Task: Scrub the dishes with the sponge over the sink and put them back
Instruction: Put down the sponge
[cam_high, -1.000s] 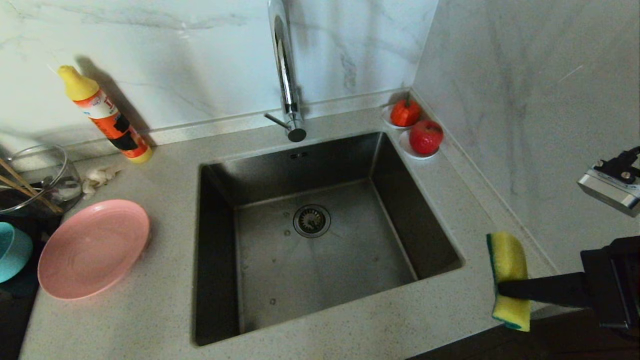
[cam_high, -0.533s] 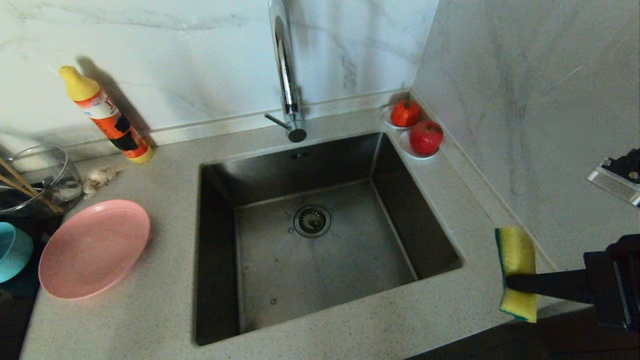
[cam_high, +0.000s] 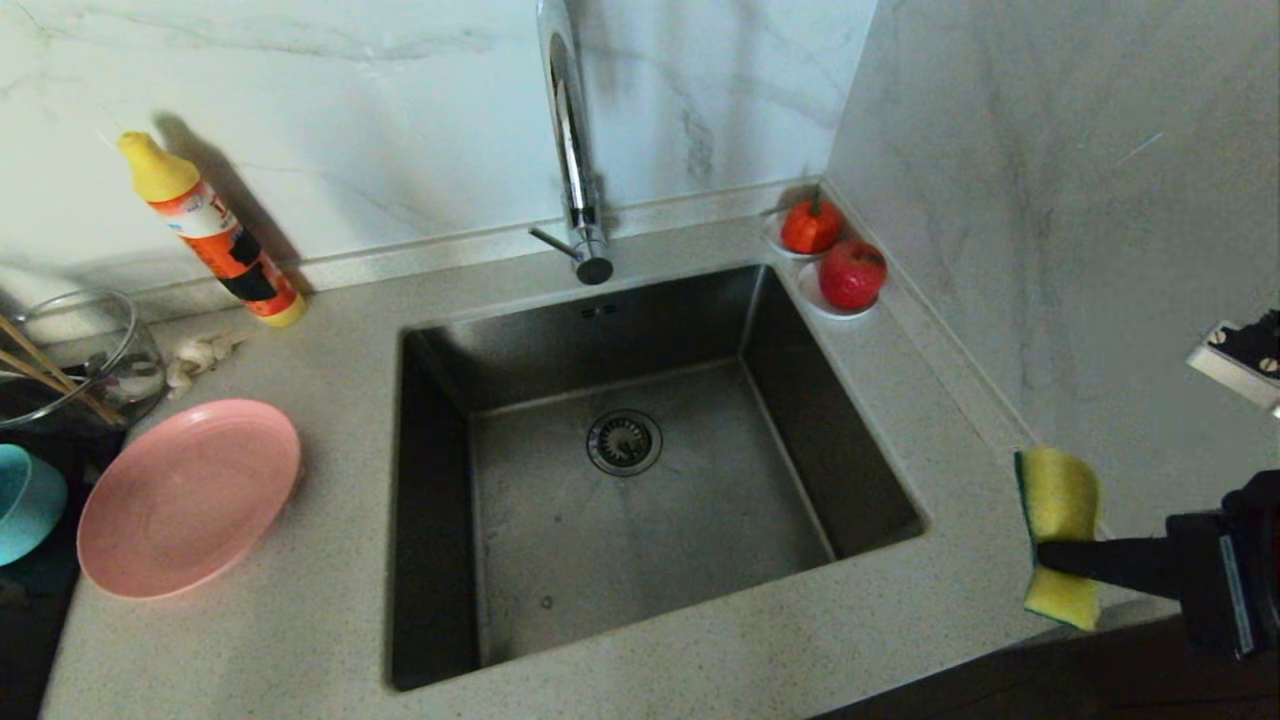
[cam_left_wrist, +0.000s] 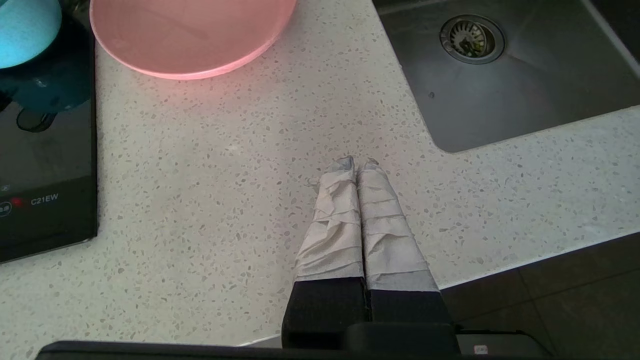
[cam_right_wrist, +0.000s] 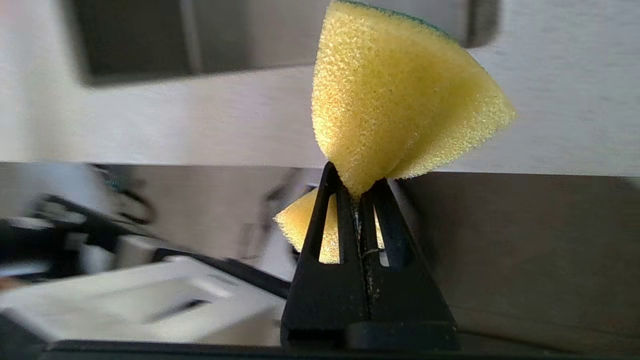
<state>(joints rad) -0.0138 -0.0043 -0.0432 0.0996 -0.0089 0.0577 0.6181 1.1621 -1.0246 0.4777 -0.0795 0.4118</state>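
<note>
The yellow sponge (cam_high: 1060, 535) with its green face stands on edge above the counter's front right corner, right of the sink (cam_high: 650, 540). My right gripper (cam_high: 1045, 558) is shut on the sponge (cam_right_wrist: 395, 105), which is pinched at the middle between the black fingers (cam_right_wrist: 356, 182). The pink plate (cam_high: 188, 497) lies on the counter left of the sink, and the teal bowl (cam_high: 25, 500) sits beyond it at the far left. Wooden sticks (cam_high: 50, 380) lean in a glass jug. My left gripper (cam_left_wrist: 357, 162) hangs shut and empty over the counter between the plate (cam_left_wrist: 192, 32) and the sink (cam_left_wrist: 510, 95).
A chrome tap (cam_high: 570, 130) rises behind the basin. An orange detergent bottle (cam_high: 215, 235) leans on the back wall. Two red fruits on saucers (cam_high: 850, 275) fill the back right corner. A black hob (cam_left_wrist: 45, 165) lies under the bowl. The marble side wall (cam_high: 1050, 200) is close on the right.
My right gripper has carried the sponge to the right, farther from the sink. The plate and bowl have not moved.
</note>
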